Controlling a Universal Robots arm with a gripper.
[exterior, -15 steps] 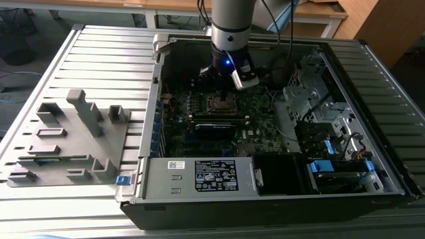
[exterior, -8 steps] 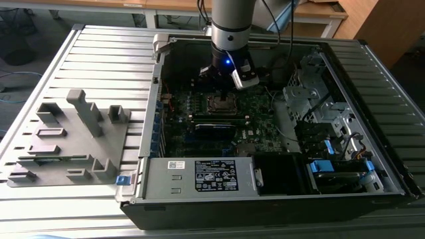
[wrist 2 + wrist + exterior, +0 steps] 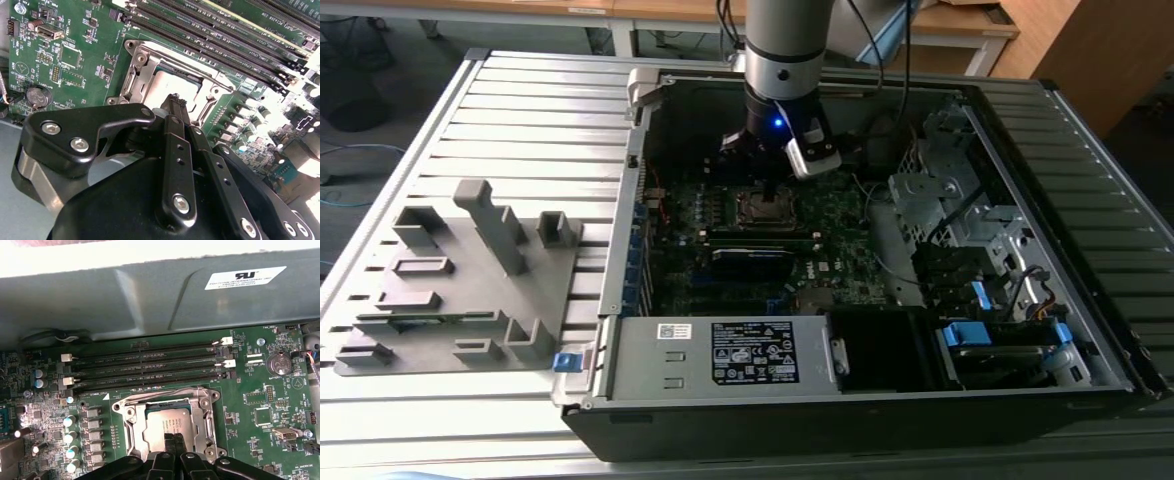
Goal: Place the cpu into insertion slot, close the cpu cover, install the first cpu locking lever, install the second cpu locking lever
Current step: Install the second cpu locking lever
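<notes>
The cpu (image 3: 167, 421) sat flat in the insertion slot (image 3: 150, 412), low centre of the first wrist view, with the cpu cover (image 3: 202, 405) framing it. You would have judged the chip light, stiff and fragile, its metal top slick; best taken by its side edges, never pressed on its underside. The cover looked thin, springy sheet metal, to be pushed at its free edge. Your claw (image 3: 174, 439) hung just over the chip's near edge, fingers (image 3: 175, 150) pressed together with nothing between them. In the exterior view it stood above the socket (image 3: 767, 208), upper centre, inside the computer case (image 3: 1067, 370) on the slatted worktop (image 3: 534, 110).
</notes>
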